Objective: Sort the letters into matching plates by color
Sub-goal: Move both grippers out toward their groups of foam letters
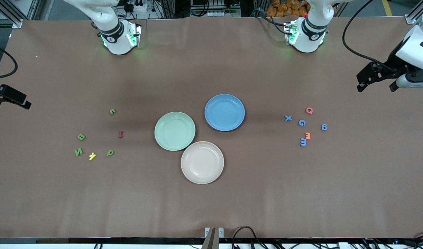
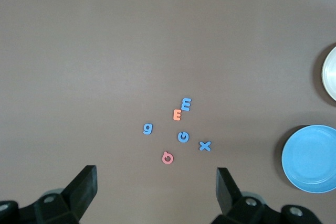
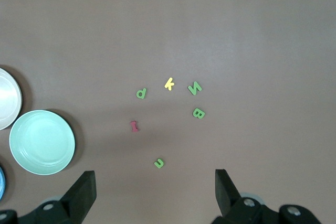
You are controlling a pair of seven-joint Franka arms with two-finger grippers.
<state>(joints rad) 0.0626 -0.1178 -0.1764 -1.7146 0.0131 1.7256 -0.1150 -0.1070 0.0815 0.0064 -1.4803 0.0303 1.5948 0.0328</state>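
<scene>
The beige plate (image 1: 202, 162) sits nearest, while 4 green letters (image 1: 81, 137) lie seemingly below the open right gripper (image 3: 155, 195); the left gripper (image 2: 156, 192), open, hovers over 4 blue letters (image 2: 183, 137).

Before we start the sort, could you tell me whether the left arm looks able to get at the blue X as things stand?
Probably yes. The blue X lies flat on bare table, apart from the blue G beside it, and the left end effector, jaws open, hangs above that cluster with nothing in between.
</scene>
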